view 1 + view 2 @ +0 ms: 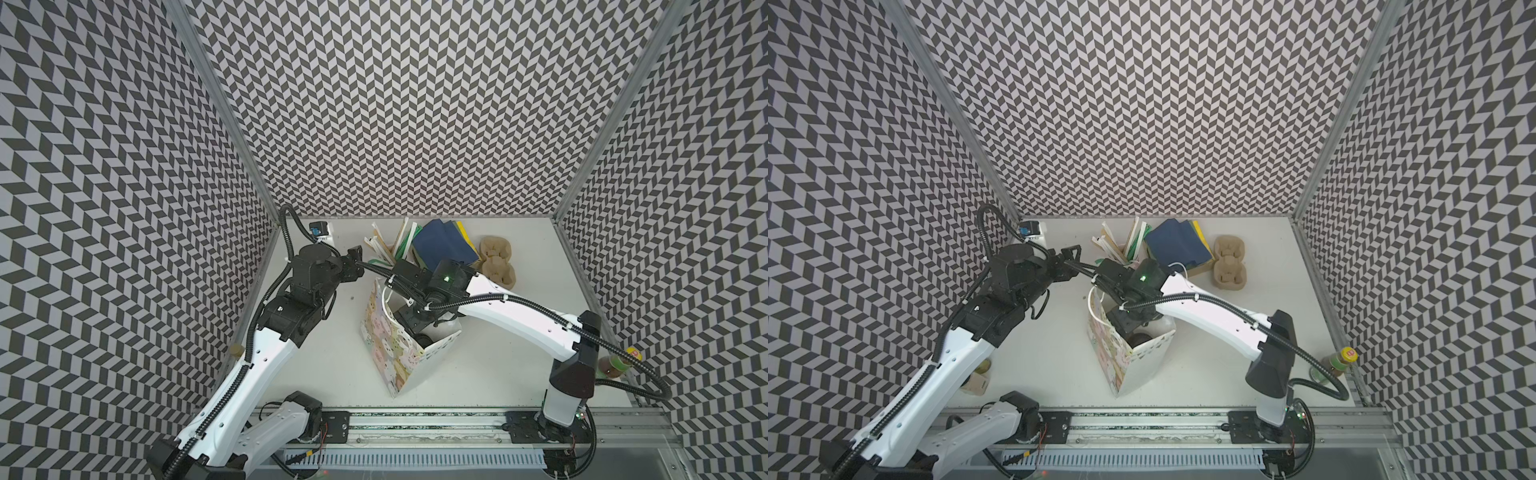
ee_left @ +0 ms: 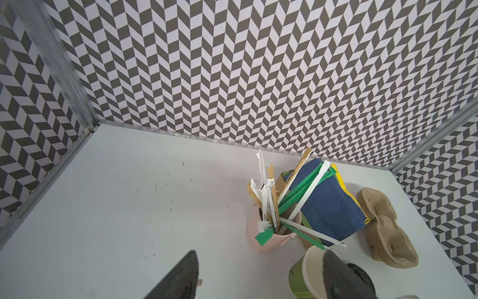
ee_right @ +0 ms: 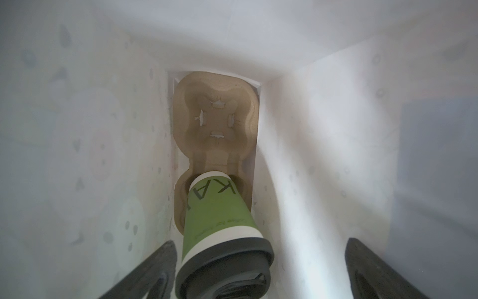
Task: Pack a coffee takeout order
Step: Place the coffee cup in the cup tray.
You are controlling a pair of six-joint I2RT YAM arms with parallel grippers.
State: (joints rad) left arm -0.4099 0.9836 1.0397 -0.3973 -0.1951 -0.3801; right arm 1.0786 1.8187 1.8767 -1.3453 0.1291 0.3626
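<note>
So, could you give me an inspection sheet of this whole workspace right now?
Surface: white table, small dark specks.
Job's things: cup, lidded, seated in carrier at the bottom of the bag; napkins stacked at the rear, unpacked.
Clutter: straw cup, spare carriers, open cup, bottle.
Hands: right hand open inside bag beside cup; left hand open, empty, near straw cup.
Cables: black hoses along both arms.
Surroundings: chevron walls.

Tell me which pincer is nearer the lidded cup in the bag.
Right. The right pincer is down inside the bag, its open jaws either side of the lidded cup in the carrier. The left pincer is outside the bag, by the straw holder.
</note>
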